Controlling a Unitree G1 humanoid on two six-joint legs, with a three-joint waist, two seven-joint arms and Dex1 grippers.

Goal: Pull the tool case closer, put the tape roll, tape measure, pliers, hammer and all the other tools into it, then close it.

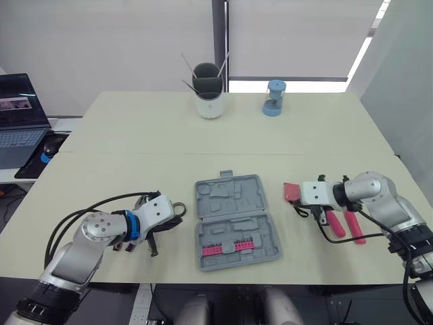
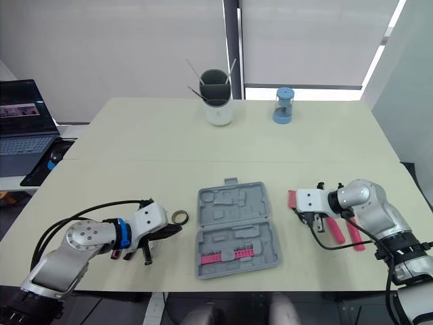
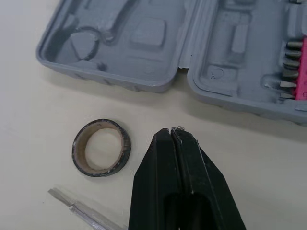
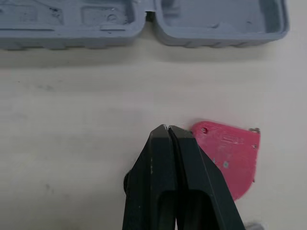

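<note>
Under L forearm, near edge of table (image 1: 135, 142): dark tools (image 1: 132, 245), partly covered, type hard to make out. Thin metal shaft (image 3: 79, 208) w/ clear handle, cut off by frame edge in L wrist view. Pliers (image 1: 345, 223): pink handles show, head hidden behind R wrist.

L gripper (image 3: 171, 130): fingers pressed together, nothing between. Tape roll (image 3: 101, 147) lies flat on table just beside the tips, not touching; case wall lies beyond it.

R gripper (image 4: 167, 127): fingers pressed together, nothing between. Tape measure (image 4: 229, 155), pink, flat on table just beside the fingers; whether it touches them can't be told.

Case (image 1: 233, 220): grey, open flat, centre of table's near part, between the two grippers. Far half has moulded recesses; near half carries pink bit strip (image 1: 226, 247). Near half sits close to table's near edge. Bare strip of table betw. each gripper and its side of the case; broad bare area behind the case.

Far side of table: cup (image 1: 208, 91) w/ sticks and blue-and-clear item (image 1: 274, 98), well apart from case. Laptop (image 1: 20, 118) off to L, cut by frame edge.
</note>
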